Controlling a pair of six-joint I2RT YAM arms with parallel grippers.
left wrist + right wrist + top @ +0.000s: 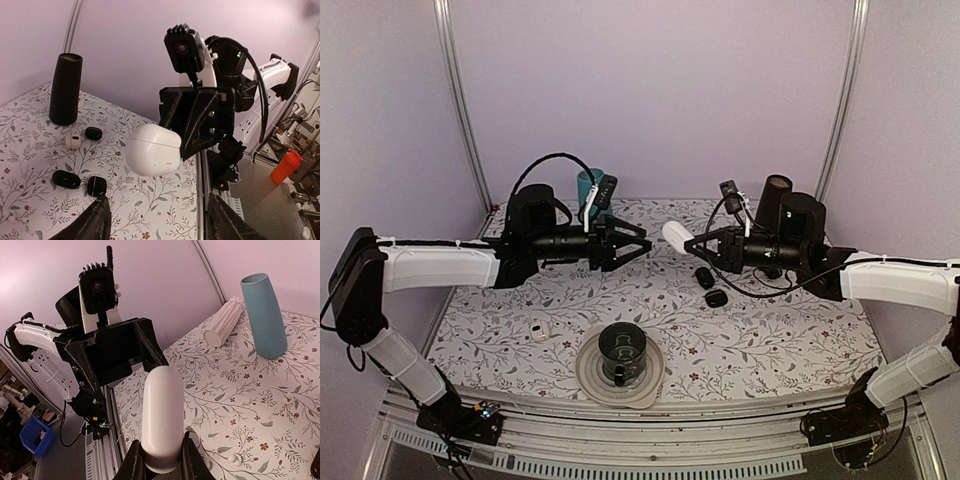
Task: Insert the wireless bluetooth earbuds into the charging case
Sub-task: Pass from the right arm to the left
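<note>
Charging case [161,410], lower end hidden between pinching fingers of right gripper [161,454]; left gripper [641,240] wide, empty.

Top view: the teal vase [588,184] shows only its rim and upper wall, since the left arm [440,268] covers the rest. The right arm [895,280] hides the foot of the black cylinder [776,190]. The small white piece [539,331] is too small to show any mark.

Right wrist view: the lower end of the charging case [162,410] drops out of sight between the right gripper [161,440] fingers, themselves cut by the bottom edge. A dark shape [316,464] is clipped at the right edge and can't be identified.

Left wrist view: the left gripper [157,200] fingers are cut off below. A black finger of the right gripper covers the charging case's right side, and the orange bottle [286,166] in the background is blurred
</note>
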